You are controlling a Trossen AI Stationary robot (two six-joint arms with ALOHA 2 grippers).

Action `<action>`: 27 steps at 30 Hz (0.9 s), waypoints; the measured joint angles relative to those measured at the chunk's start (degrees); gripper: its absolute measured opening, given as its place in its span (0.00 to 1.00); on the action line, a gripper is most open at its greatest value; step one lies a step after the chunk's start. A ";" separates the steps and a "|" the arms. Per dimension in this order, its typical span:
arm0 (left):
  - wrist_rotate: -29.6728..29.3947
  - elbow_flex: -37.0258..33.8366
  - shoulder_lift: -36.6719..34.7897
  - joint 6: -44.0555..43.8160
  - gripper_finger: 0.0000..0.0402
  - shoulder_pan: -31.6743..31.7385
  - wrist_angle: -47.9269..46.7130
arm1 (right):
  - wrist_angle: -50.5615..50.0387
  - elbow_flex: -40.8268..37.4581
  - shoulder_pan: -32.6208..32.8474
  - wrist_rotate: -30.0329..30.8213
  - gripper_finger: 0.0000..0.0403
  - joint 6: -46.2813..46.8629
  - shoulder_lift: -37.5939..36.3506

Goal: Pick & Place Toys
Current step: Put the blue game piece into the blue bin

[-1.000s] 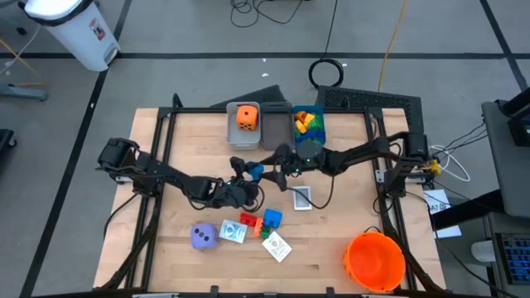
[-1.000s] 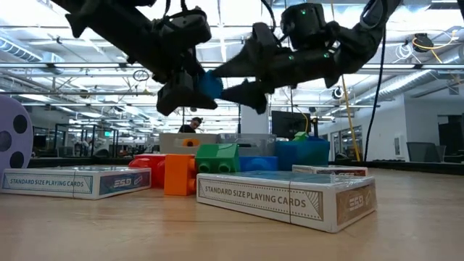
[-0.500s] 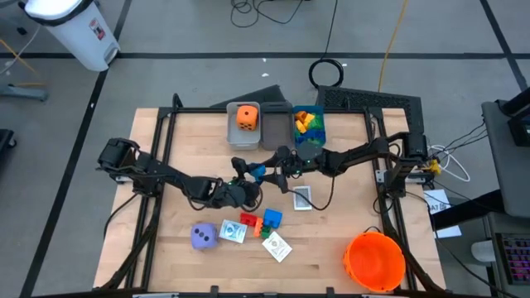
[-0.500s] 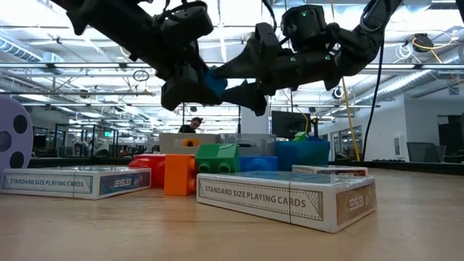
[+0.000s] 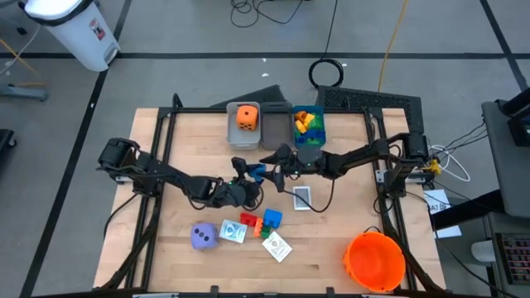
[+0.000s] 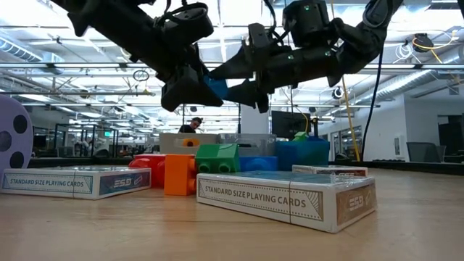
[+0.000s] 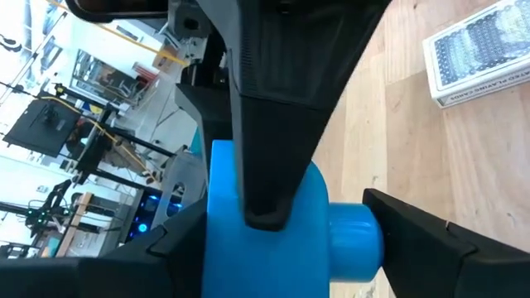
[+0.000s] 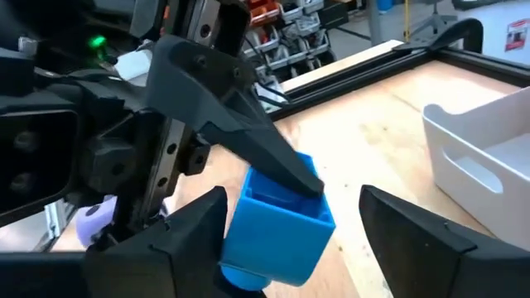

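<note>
Above the middle of the tabletop (image 5: 174, 149), the left tool (image 5: 247, 175) gripped a blue block (image 8: 277, 222) between its fingers, and the right tool (image 5: 277, 162) stood just beside it with its fingers spread on either side of the same block, not yet closed on it; this looked like a hand-over in mid-air. Below and toward the near edge from the two tools lay what was left: a red block (image 5: 247, 220), an orange block (image 5: 257, 223), a second blue block (image 5: 272, 218), a green block (image 6: 217, 156), the purple die (image 5: 204, 237), and three card packs, one (image 5: 233, 232) beside the die, one (image 5: 277, 246) nearer the edge and one (image 5: 302, 197) just under the right arm. Beyond the tools, at the far side, the work already done showed: the orange die (image 5: 246, 117) sat in a grey bin (image 5: 232, 132), and yellow, orange and green blocks filled a blue bin (image 5: 318, 131), with a third bin (image 5: 277, 126) between them. Well off to the right arm's side stood the orange bucket (image 5: 374, 261). By my judgement the sorting was somewhere short of halfway, with one block in transit and about eight pieces to go.
</note>
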 joint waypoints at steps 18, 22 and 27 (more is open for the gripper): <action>0.81 -0.02 0.00 -1.07 0.76 -0.11 1.22 | 1.04 0.00 -1.48 -8.79 0.34 -0.08 -0.04; -0.25 -0.02 -0.15 -3.38 0.87 -0.89 1.84 | 0.14 0.00 -2.76 -9.65 0.33 -0.11 -0.04; -0.85 0.00 -1.99 -1.05 0.93 -3.87 2.36 | -5.15 -0.07 -5.44 -11.81 0.33 -0.04 -2.71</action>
